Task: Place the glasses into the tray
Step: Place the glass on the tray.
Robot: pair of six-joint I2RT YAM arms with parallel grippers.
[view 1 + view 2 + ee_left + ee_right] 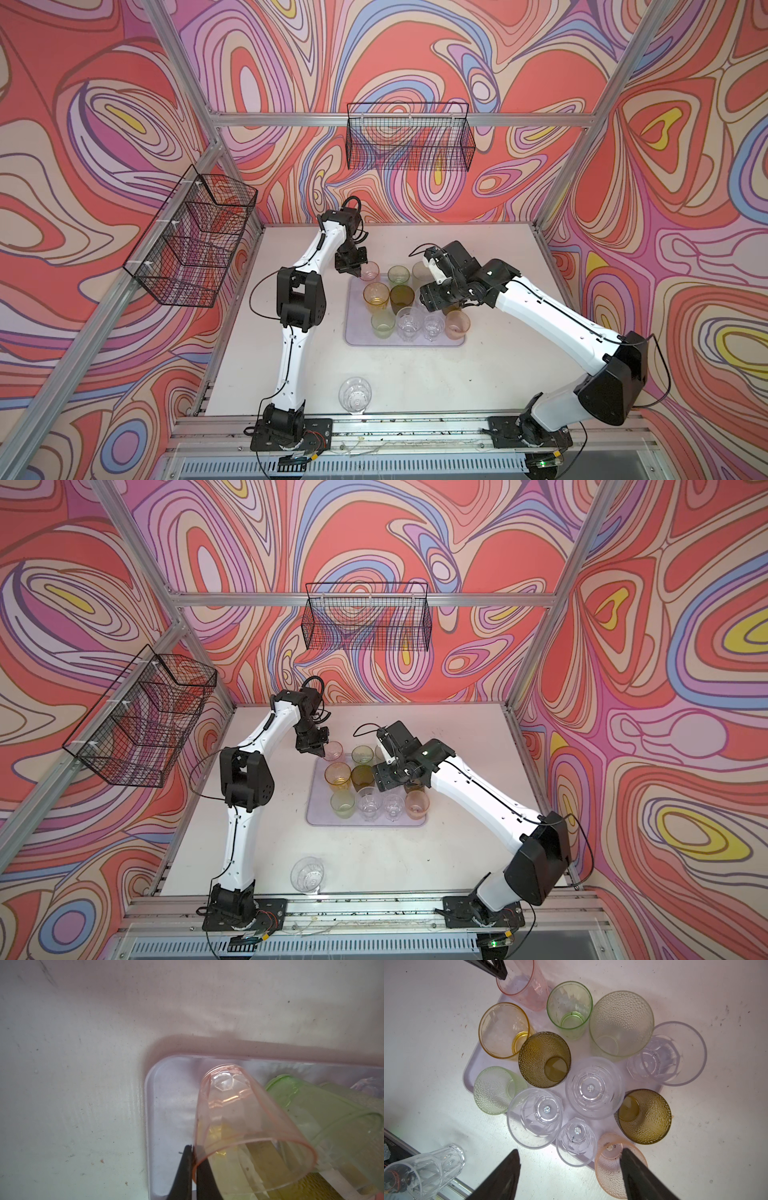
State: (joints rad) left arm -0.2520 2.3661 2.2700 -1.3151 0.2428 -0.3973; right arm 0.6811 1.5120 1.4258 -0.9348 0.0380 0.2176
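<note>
The left arm (296, 316) stretches forward, wrist bent down. The left gripper (356, 272) is pinched tight on the rim of a pink glass (239, 1122) (one finger inside it). The right arm (552, 316) folds inward, and the right gripper (571, 1176) hangs wide apart, holding nothing.

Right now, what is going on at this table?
The left gripper pinches the rim of the pink glass at the far corner of the tray. The right gripper hangs open above the glasses already in the tray, holding nothing. One clear glass is off the tray, near the table's front edge.
</note>
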